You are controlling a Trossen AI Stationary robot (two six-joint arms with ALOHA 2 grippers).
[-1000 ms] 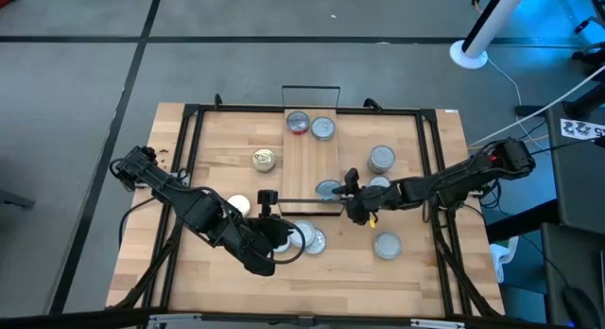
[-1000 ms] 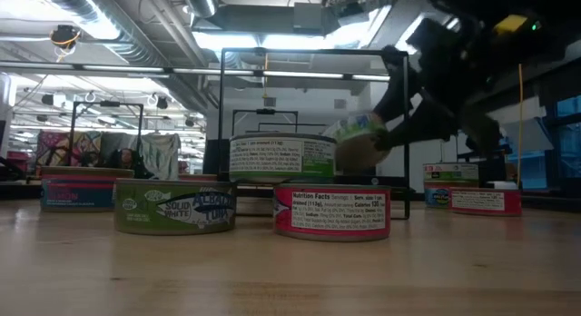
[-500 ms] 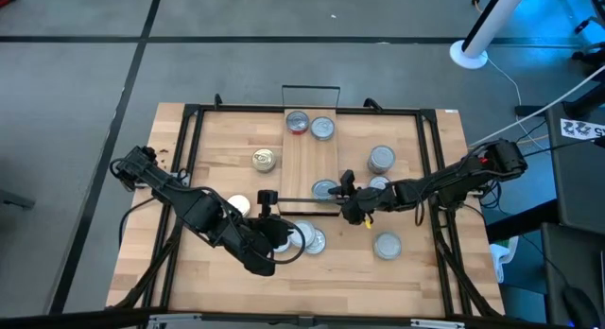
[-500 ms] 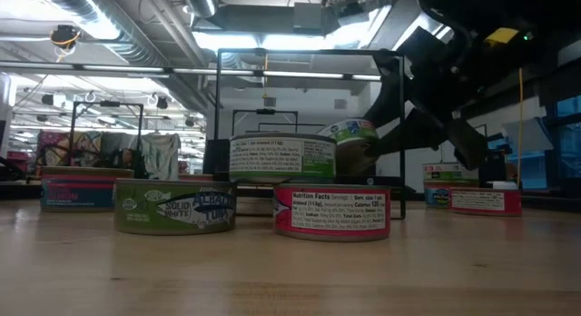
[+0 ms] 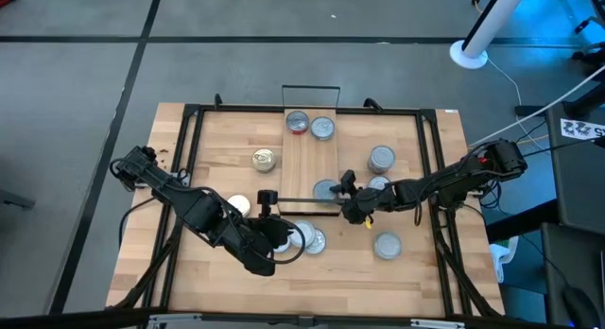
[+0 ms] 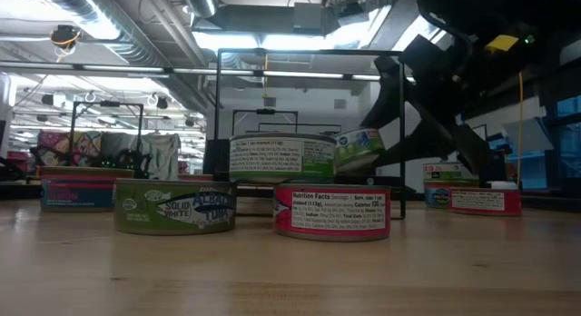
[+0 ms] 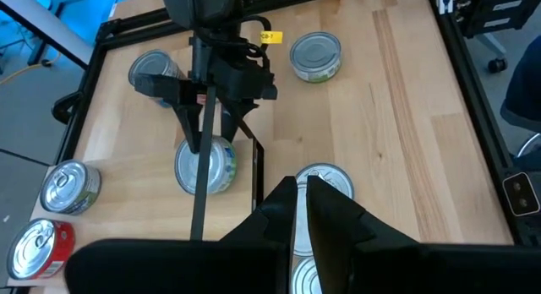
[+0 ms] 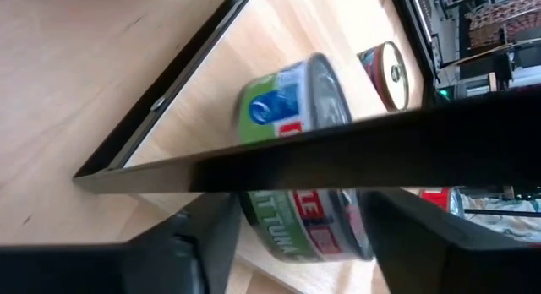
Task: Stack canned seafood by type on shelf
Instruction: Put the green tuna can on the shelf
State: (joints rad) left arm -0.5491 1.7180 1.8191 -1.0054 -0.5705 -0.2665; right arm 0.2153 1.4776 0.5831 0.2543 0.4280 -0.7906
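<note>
Presently the right gripper (image 5: 346,192) stands with jaws parted around a blue-and-green tin (image 5: 327,189) just set on the shelf (image 5: 312,164) near end, evidently releasing it, while the left gripper (image 5: 267,196) waits closed nearby.

So the big light-wood tabletop (image 5: 217,272) has a narrow pale wooden shelf board (image 5: 307,164) lying down its middle, plus loose round silver-topped tins (image 5: 382,159) scattered around. Three more tins sit on the shelf: two at the far end (image 5: 310,126), one near (image 5: 327,189).
</note>
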